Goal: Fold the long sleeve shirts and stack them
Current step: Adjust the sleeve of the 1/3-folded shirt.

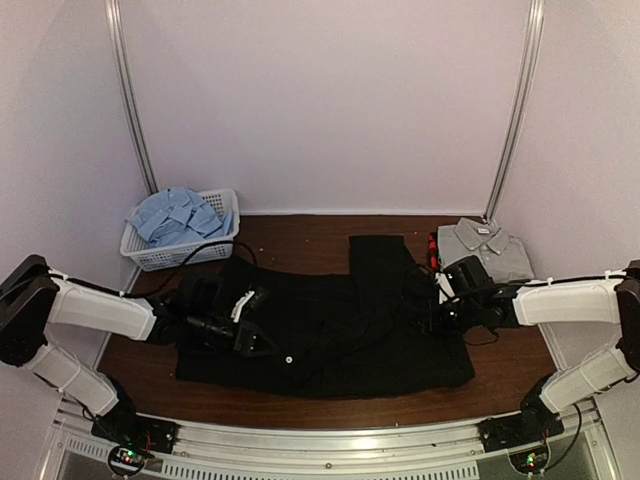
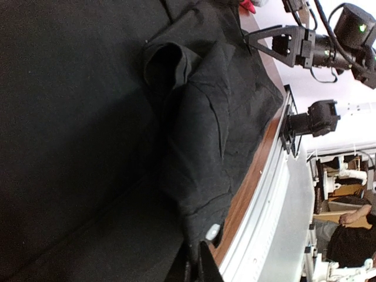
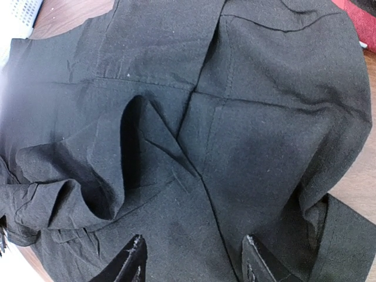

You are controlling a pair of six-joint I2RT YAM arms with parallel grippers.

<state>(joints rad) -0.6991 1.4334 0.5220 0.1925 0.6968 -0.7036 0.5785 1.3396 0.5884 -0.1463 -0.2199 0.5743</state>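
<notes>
Left tool [image 2: 198,267] pinches a fold of the plain black collared cloth shirt [image 1: 340,325] on the brown worktop [image 1: 300,232]; right tool [image 3: 194,259] stands spread over it.

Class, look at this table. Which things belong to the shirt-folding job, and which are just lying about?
Belong to the job:
black shirt, spread out
grey shirt, folded
blue shirt, in the basket
red shirt, mostly hidden

Just lying about:
white basket
</notes>
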